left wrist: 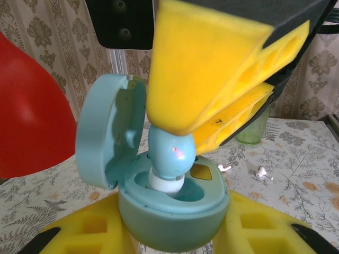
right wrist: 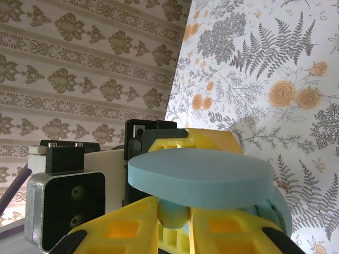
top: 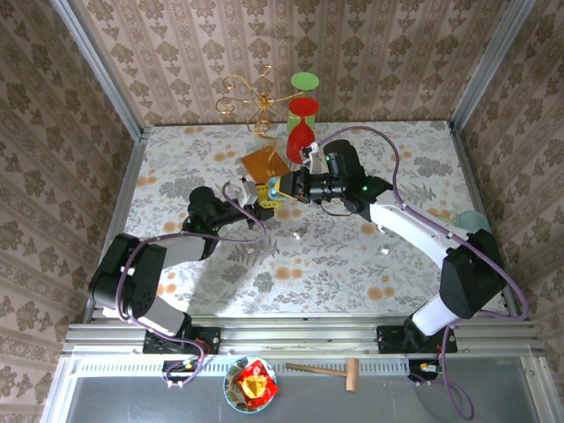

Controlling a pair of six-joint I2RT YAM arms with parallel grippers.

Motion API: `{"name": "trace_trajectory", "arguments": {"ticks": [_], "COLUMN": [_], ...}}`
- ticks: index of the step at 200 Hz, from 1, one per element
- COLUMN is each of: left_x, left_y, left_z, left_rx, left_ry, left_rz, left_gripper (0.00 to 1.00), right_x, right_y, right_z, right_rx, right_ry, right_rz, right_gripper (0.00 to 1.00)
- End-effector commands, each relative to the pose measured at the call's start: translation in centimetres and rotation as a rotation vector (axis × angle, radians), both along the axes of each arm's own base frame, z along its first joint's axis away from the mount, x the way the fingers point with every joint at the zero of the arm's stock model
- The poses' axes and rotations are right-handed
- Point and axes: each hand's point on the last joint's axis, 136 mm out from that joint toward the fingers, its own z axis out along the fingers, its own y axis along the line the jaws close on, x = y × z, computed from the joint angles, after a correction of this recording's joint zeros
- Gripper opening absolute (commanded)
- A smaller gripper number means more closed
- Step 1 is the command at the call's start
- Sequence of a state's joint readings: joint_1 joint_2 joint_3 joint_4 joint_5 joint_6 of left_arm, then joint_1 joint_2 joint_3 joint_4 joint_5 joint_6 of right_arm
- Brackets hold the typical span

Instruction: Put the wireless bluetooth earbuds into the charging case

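In the left wrist view a light blue charging case [left wrist: 175, 211] stands open, its lid [left wrist: 108, 135] hinged up to the left. My left gripper [left wrist: 172, 230] is shut on the case's base between its yellow fingers [left wrist: 265, 227]. From above, my right gripper [right wrist: 175, 211] is shut on a light blue earbud [left wrist: 172, 151]. The earbud's white tip [left wrist: 167, 184] is at the middle of the case, between the two wells. In the top view the two grippers [top: 257, 204] [top: 284, 187] meet at mid-table. Two white earbuds [left wrist: 225, 168] [left wrist: 260, 171] lie on the cloth in front and to the right of the case.
A red goblet [top: 301, 123], a green cup [top: 305, 84] and a gold wire stand [top: 251, 97] are at the back of the table, with an orange tile [top: 264, 161] just behind the grippers. A teal object [top: 471, 220] sits at the right edge.
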State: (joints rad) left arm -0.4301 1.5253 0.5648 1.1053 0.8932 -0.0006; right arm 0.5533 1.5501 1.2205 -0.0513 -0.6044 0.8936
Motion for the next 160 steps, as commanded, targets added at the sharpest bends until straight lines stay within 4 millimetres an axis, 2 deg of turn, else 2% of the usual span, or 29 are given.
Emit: {"name": "trace_trajectory", "arguments": {"ticks": [1,120,160], "left_x": [0.0,0.3,0.4], "left_y": [0.2,0.2,0.3], "left_z": [0.5,0.3,0.6], "left_rx": [-0.017,-0.011,-0.016], "left_ry": [-0.015,-0.019,-0.021], "left_rz": [-0.003,0.009,0.01], "left_gripper": [0.26,0.25,0.25], "right_x": [-0.8,-1.8,-2.0], "right_y": [-0.2,0.3,0.2], "right_z": [0.5,0.8,0.1], "right_rx": [0.01,0.025,0.009], "right_ry": [-0.008,0.006,0.019], "right_rz": [0.02,0.052,0.05], "right_gripper": [0.19,0.19,0.19]}}
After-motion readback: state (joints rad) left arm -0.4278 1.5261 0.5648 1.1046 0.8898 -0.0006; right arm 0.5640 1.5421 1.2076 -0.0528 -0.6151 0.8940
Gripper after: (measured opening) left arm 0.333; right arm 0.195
